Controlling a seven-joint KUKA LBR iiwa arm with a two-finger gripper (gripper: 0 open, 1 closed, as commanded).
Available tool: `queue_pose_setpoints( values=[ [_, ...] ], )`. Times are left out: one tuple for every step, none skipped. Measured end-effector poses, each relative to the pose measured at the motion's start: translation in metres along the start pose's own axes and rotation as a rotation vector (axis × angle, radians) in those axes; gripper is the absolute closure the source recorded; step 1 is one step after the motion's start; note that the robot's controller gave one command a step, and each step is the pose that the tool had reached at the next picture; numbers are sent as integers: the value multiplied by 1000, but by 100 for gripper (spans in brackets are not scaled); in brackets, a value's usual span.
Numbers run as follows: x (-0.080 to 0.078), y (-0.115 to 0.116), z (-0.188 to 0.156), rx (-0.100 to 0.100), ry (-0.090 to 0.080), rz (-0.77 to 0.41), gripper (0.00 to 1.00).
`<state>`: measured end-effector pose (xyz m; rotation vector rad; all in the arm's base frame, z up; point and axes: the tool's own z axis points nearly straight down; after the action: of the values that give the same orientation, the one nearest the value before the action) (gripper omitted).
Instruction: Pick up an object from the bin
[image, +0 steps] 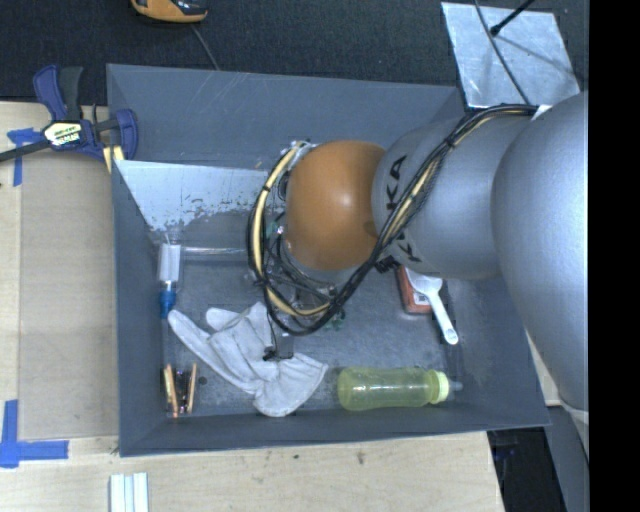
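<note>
The gripper (282, 332) hangs below the orange cover (330, 205) over a crumpled white glove (235, 358), lower left of centre in the bin (300, 95). Whether the gripper is wide or narrow cannot be told. The grey arm (460, 215) reads "KA". A yellow-green bottle (392, 388) lies to the glove's right.

We see a matt grey metal bin (140, 330), its floor faintly rough. The white cloth (240, 355) looks soft, woven and crumpled. The yellow-green bottle (390, 388) is smooth translucent plastic. On the arm, the orange cover (330, 205) is glossy and the silver shell (520, 190) is smooth with a satin sheen.
</note>
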<state>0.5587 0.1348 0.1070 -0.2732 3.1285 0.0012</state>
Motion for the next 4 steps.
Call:
queue_pose_setpoints(
  values=[
    [1, -9, 12, 1, 4, -89, 100],
    [1, -9, 12, 0, 4, -88, 0],
    [1, -9, 12, 0, 4, -87, 0],
    [4, -19, 34, -1, -11, 9, 100]
  ],
)
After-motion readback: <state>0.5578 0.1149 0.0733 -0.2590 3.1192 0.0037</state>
